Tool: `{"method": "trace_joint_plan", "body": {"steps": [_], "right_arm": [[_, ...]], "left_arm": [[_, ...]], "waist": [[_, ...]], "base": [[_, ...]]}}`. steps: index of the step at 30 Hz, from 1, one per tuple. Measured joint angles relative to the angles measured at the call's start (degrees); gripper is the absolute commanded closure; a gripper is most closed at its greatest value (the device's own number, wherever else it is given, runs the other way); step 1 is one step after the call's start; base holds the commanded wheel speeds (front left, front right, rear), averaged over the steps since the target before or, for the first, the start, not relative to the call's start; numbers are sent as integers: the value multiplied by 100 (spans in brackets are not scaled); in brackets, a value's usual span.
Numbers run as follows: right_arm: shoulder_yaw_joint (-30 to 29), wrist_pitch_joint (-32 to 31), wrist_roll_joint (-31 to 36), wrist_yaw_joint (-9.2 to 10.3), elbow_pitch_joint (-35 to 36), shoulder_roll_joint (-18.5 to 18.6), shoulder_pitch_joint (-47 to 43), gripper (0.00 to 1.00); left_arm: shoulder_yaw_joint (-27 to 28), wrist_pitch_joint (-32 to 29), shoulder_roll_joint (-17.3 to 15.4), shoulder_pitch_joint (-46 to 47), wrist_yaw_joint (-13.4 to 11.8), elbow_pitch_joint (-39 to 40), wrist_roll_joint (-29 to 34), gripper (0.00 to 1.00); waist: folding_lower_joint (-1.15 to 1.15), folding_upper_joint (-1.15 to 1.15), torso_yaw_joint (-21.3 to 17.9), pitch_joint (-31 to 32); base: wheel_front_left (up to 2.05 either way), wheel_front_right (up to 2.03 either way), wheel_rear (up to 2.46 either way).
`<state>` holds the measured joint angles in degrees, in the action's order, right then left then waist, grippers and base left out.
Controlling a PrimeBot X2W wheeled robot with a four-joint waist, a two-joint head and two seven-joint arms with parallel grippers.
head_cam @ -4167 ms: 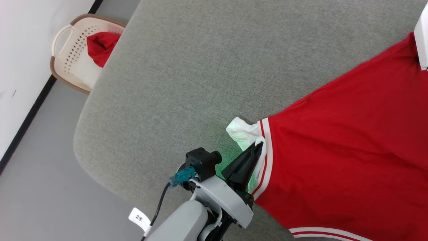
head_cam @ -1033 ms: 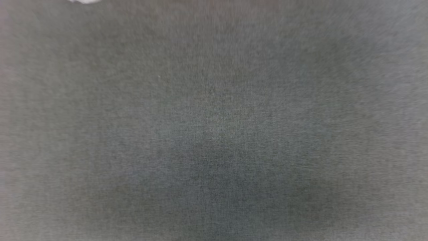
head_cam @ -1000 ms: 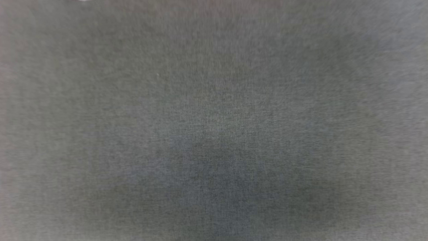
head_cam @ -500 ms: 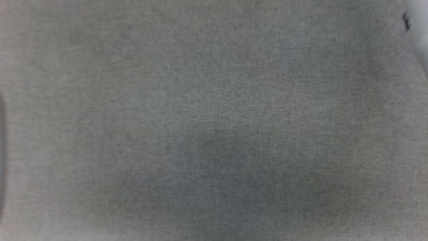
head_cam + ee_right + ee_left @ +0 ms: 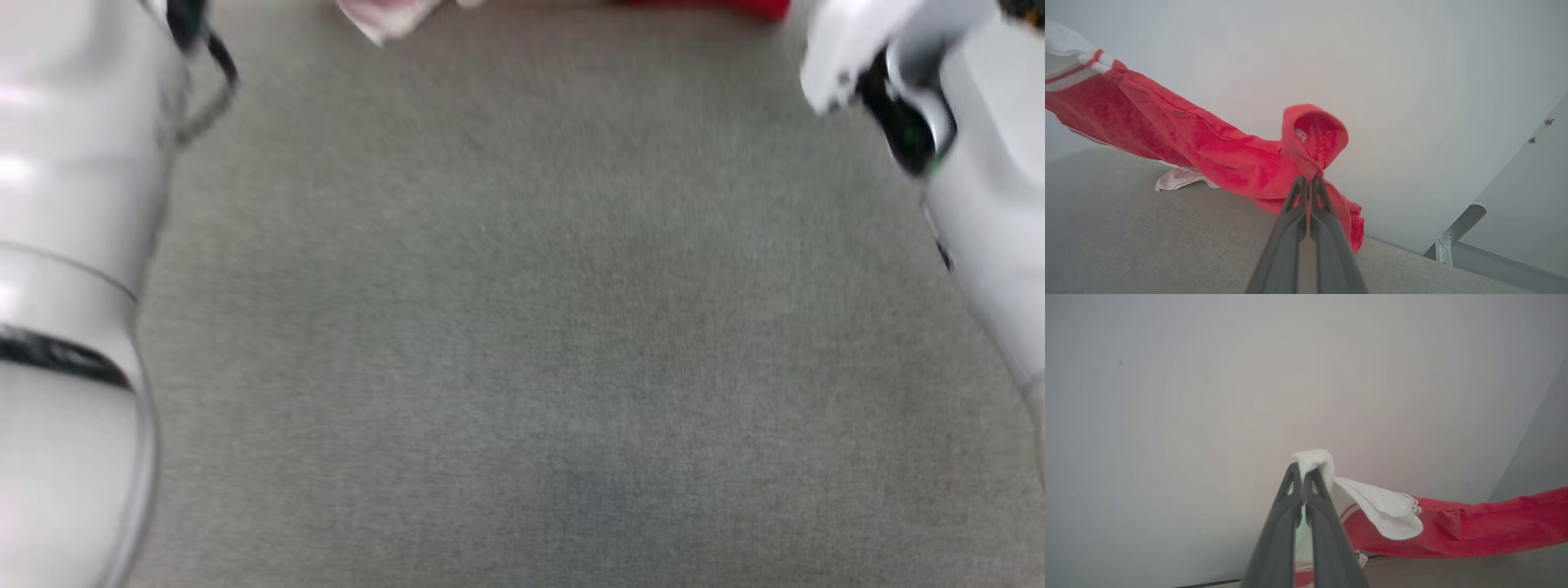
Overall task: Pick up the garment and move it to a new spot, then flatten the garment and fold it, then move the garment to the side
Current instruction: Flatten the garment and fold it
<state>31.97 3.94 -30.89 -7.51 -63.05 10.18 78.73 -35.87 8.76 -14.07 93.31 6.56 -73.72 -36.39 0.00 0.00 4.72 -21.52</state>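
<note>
My left gripper point(image 5: 1302, 473) is clamped on the white sleeve point(image 5: 1388, 514) of the garment point(image 5: 1208, 143). My right gripper point(image 5: 1306, 181) is clamped on a bunched fold of its red cloth, with a loop of fabric standing up over the fingertips. The shirt hangs between the two as a sagging band, in the air over the far side of the grey padded surface point(image 5: 522, 343). In the right wrist view its lower part trails down and a pale piece of it lies on the padding.

I judge the step in hand to be carrying it to a new spot. To do that well I want both pinches tight and my hands level, far enough apart to take up the sag. I also want enough height that the trailing part clears the padding instead of dragging and bunching under itself. The right hold looks like a small pinch of a fold, so a hard sideways pull could slip it.

Around me, a pale wall point(image 5: 1188, 375) stands behind the shirt and limits any reach forward. A metal bracket point(image 5: 1457, 230) sits low on it, off to the right in the right wrist view. My left forearm point(image 5: 73, 245) and right arm point(image 5: 988, 188) flank the broad stretch of padding nearer me, where I would lay the shirt
</note>
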Motion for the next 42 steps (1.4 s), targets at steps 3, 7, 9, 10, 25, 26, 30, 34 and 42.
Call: {"method": "trace_joint_plan", "body": {"steps": [3, 7, 9, 10, 25, 26, 30, 34, 42], "right_arm": [[222, -224, -433, 0, 504, 339, -541, 100], [457, -477, -890, 0, 1229, 829, -1288, 100], [560, -615, -1141, 0, 1624, 1078, -1696, 100], [614, -694, -1225, 0, 1837, 1193, -1914, 100], [103, -1222, -1794, 1, 4685, 2941, -5421, 100], [59, -1277, -1751, 1, 4857, 2992, -5652, 100], [-370, -1408, -1630, 0, 5366, 3165, -6429, 100], [-781, -1628, -1426, 0, 5789, 3170, -7109, 100], [-1552, -2096, -1217, 1, 6605, 3000, -8335, 100]], "left_arm": [[-21, -9, 36, -478, 30, -1, -78, 100], [-86, 63, 113, -1262, 57, 26, -167, 100], [-140, 53, 127, -1705, 76, 75, -215, 100], [-188, 66, 127, -1924, 77, 122, -220, 100], [-288, -270, -668, -5517, -583, 2964, -695, 100], [-269, -347, -809, -5782, -768, 3361, -713, 100], [-234, -910, -1390, -6884, -1582, 5281, -809, 100], [-215, -1397, -1881, -7892, -2382, 6961, -923, 100], [-272, -1950, -2397, -9170, -3457, 8827, -1003, 100]], "waist": [[0, 0, 77, 341], [0, 0, 185, 752], [0, 0, 240, 934], [0, 0, 267, 1017], [0, 0, 700, 1610], [0, 0, 710, 1614], [0, 0, 725, 1575], [0, 0, 736, 1524], [0, 0, 733, 1366]], "base": [[0, 0, 0], [0, 0, 0], [0, 0, 0], [0, 0, 0], [0, 0, 0], [0, 0, 0], [0, 0, 0], [0, 0, 0], [0, 0, 0]]}}
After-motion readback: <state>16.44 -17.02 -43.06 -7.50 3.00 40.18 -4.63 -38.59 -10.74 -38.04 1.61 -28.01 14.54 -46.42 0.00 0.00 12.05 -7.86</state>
